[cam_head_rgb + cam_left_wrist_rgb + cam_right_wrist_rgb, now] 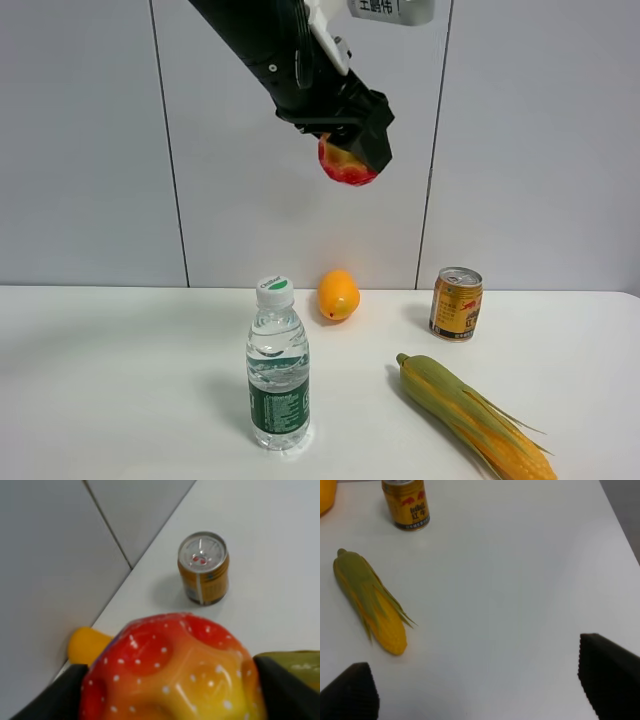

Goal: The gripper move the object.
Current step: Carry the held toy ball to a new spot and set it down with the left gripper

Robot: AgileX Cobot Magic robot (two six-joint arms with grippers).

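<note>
The red-and-yellow apple (347, 166) hangs high in the air in front of the grey wall, above the orange fruit. My left gripper (352, 150), a black claw on a black arm, is shut on it. In the left wrist view the apple (170, 660) fills the space between the two black fingers (55, 695) of the left gripper (170, 692). My right gripper (480, 690) is open and empty above the white table (520, 580); it does not show in the exterior view.
On the table stand a water bottle (278, 365) at the front, a plain orange oval fruit (338, 295) by the wall, and a gold can (456, 303) to its right. A corn cob (475, 415) lies at the front right.
</note>
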